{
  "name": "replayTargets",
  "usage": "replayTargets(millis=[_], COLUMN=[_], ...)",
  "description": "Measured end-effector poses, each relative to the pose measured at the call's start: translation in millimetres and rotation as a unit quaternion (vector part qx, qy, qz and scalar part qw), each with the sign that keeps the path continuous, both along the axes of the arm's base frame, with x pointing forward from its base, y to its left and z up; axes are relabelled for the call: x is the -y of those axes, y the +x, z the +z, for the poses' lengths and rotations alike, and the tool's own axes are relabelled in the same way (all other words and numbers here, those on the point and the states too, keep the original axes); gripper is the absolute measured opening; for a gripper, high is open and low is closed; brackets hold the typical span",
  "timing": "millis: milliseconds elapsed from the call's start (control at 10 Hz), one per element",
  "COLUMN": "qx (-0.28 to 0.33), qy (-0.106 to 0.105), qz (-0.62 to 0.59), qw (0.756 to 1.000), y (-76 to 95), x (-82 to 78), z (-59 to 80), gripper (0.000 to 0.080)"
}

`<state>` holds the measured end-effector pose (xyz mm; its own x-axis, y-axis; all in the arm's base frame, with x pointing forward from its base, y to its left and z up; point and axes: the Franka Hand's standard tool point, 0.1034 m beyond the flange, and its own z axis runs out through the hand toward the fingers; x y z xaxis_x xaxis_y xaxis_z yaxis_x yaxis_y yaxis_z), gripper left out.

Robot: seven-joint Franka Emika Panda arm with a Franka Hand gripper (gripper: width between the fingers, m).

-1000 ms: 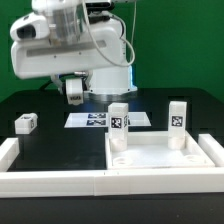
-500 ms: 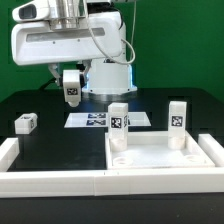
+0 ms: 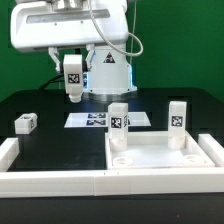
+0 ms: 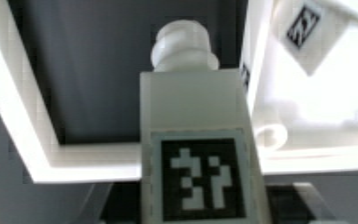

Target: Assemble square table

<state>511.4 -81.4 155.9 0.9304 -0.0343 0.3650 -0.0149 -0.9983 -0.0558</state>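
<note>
My gripper [image 3: 72,60] is shut on a white marker-tagged leg block [image 3: 73,78], which hangs upright in the air above the back of the table. In the wrist view this leg [image 4: 194,120] fills the middle, screw tip pointing away, tag facing the camera. The square table's white slab [image 3: 205,150] lies at the front on the exterior view's right. Two legs [image 3: 118,124] [image 3: 177,118] stand upright along its far side. Another leg block [image 3: 25,123] lies loose on the exterior view's left. Part of the slab [image 4: 318,100] shows beyond the held leg.
The marker board [image 3: 93,119] lies flat behind the slab, roughly under the held leg. A long low white barrier wall [image 3: 55,181] runs along the front and turns back at the exterior view's left [image 3: 8,150]. The robot base [image 3: 108,80] stands at the back.
The arm has lifted the held leg higher. The leg has swung from a tilt to upright. The other parts have not moved.
</note>
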Motion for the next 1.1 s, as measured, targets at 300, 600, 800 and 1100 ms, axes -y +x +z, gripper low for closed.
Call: replayTargets(millis=[300, 600, 800, 1100], qx=[0.013, 0.004, 0.004, 0.003], qy=[0.021, 0.058, 0.051, 0.051], qz=[-0.044, -0.097, -0.094, -0.094], qw=[0.999, 0.994, 0.994, 0.994], y=[20.5, 32.3, 31.1, 30.8], x=[-39.1, -105.6, -94.1, -94.8], z=[0.2, -12.1, -12.8, -13.8], gripper=[0.0294, 0.0294, 0.0294, 0.0294])
